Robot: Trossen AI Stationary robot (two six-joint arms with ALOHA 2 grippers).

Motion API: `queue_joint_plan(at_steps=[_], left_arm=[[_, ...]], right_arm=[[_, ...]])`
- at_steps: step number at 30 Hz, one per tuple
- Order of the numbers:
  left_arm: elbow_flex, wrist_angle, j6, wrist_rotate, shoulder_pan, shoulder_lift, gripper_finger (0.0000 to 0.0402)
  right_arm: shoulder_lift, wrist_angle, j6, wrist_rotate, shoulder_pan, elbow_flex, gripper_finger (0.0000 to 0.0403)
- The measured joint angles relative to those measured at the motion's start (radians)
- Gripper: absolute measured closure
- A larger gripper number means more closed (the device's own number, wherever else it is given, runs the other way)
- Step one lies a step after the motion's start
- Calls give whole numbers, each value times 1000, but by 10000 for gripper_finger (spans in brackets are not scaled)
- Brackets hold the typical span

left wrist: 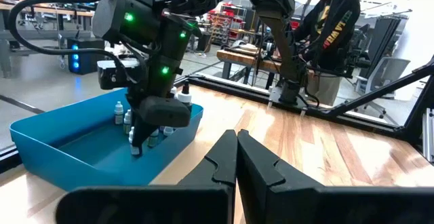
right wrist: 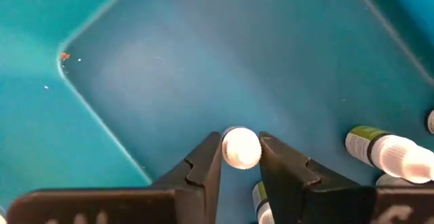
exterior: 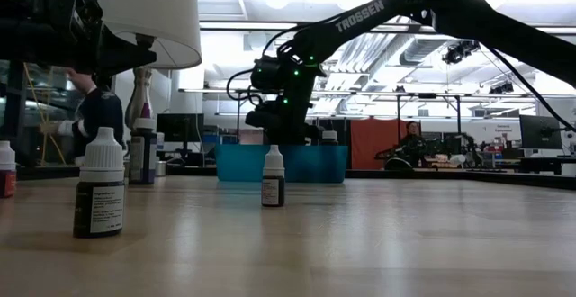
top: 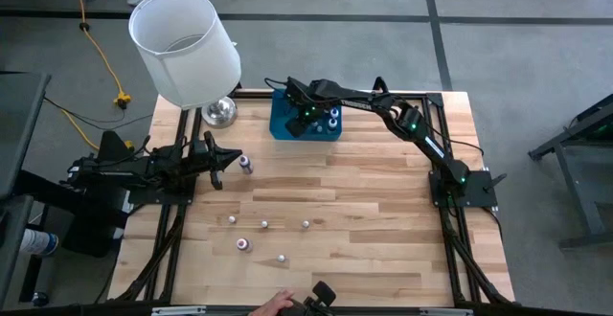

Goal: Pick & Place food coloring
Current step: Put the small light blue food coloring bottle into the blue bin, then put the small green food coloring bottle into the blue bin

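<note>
One food coloring bottle [right wrist: 240, 147] upright, cap-up, between right gripper [right wrist: 240, 157] fingers inside blue bin [right wrist: 135, 61], left gripper [left wrist: 237, 157] pressed together.

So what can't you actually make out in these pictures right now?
- The body of the bottle between the right claw tips: right wrist view shows only its white cap.
- How many bottles the blue bin holds: the right arm covers it in the high view.
- Labels on the loose table bottles: too small from above.

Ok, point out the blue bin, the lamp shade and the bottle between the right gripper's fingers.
blue bin [left wrist: 41, 139], left wrist view, near wall.
lamp shade [top: 187, 53], high view, side.
bottle [right wrist: 241, 147], right wrist view, white cap.
</note>
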Motion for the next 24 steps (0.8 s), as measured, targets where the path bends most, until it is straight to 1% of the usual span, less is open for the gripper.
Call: queue_joint_plan(at_steps=[8, 12, 15, 24], left_arm=[[0, 0, 0, 0, 0, 0, 401], [0, 0, 0, 0, 0, 0, 401], [0, 0, 0, 0, 0, 0, 401], [0, 0, 0, 0, 0, 0, 401]], right_arm=[[0, 0, -26, -11, 0, 0, 254], [0, 0, -33, -12, 0, 0, 233], [-10, -4, -51, -20, -2, -1, 227], [-64, -53, -109, -44, -14, -1, 225]])
